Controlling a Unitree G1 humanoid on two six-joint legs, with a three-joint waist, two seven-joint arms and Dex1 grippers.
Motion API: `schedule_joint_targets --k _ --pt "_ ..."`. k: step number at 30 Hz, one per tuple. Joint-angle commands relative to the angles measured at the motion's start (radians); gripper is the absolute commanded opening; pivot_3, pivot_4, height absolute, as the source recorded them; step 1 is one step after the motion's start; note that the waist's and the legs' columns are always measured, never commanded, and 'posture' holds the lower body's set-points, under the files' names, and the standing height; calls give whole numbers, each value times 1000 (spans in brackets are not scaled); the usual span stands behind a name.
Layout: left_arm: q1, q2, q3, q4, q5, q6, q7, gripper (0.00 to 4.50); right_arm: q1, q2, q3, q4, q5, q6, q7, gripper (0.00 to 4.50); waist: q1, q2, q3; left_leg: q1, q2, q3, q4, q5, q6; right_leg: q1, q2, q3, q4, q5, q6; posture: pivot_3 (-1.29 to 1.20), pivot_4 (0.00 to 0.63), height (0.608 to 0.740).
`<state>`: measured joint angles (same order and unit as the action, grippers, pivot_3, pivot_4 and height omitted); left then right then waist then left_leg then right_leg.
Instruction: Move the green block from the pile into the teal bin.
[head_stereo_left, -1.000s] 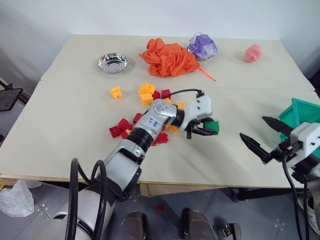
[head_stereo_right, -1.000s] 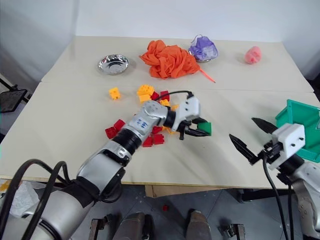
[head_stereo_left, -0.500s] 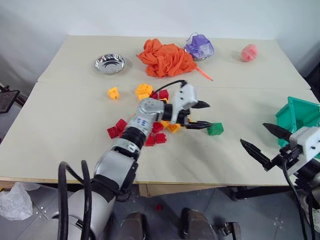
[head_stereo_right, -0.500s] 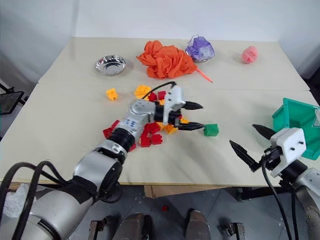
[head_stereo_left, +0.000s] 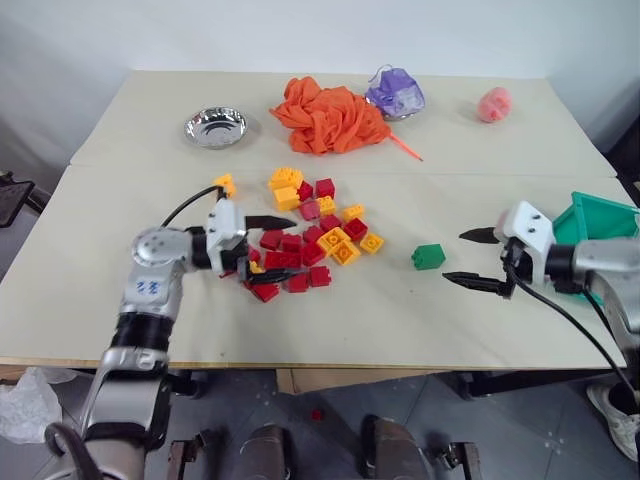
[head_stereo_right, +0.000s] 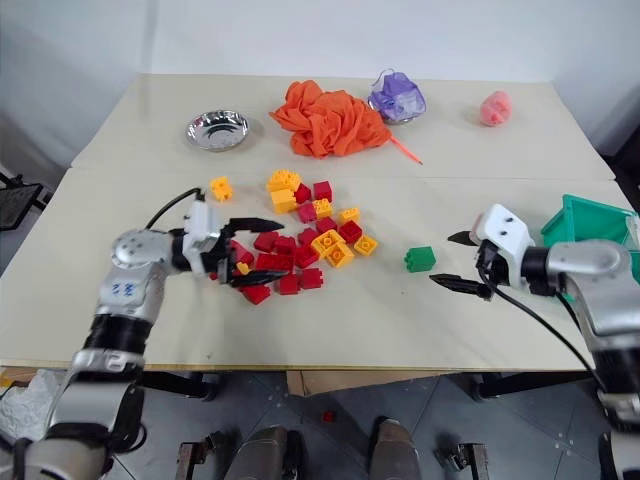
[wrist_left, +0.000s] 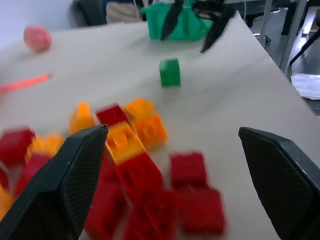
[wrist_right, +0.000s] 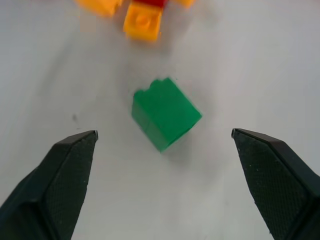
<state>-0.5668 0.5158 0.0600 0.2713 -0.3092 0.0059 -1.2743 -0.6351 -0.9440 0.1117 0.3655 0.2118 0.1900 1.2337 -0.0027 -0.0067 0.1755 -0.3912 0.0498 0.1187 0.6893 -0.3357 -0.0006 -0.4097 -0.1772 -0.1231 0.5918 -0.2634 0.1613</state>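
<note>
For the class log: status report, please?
Left gripper and right gripper open. Small green plastic brick on table, free, before right gripper. Path clear.

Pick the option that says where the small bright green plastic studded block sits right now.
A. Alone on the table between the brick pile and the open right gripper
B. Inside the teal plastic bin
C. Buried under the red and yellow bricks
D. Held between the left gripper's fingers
A: the small bright green plastic studded block lies free on the table, apart from the pile of red and yellow bricks, with the open right gripper facing it and not touching.
</note>
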Motion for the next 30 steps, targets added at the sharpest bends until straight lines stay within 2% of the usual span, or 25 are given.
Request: schedule_joint_targets --k 1,6,11,14,21,30 --pt "75 26 21 -189 -59 82 51 4448 -139 41 61 222 -106 -167 72 4500 -2 0 0 0 0 -1 0 0 0 0 0 -1 0 0 0 0 150 740" --pt "181 40 32 -333 -98 148 110 4448 -324 124 151 502 -227 -339 159 4500 -18 0 0 0 0 0 -1 0 -1 0 0 0 1 0 0 0 150 740" --pt "219 43 25 -385 -103 132 140 4448 -428 206 172 676 -287 -443 197 4500 -31 1 0 1 0 1 -1 0 -1 0 0 0 1 0 0 0 150 740" --pt "223 40 15 -399 -104 142 156 4500 -451 235 170 732 -311 -496 203 3907 -33 1 0 1 0 1 -2 1 -1 0 0 0 1 0 0 0 150 740" --pt "231 39 -2 -415 -113 156 171 4500 -456 262 135 777 -318 -564 183 1505 -33 1 0 2 0 1 -2 1 -1 0 0 0 1 0 0 0 150 740" --pt "160 18 -46 -359 -113 147 151 4500 -399 227 45 736 -254 -549 174 1457 -28 1 0 2 0 1 -2 1 -1 0 0 0 1 0 0 0 150 740"
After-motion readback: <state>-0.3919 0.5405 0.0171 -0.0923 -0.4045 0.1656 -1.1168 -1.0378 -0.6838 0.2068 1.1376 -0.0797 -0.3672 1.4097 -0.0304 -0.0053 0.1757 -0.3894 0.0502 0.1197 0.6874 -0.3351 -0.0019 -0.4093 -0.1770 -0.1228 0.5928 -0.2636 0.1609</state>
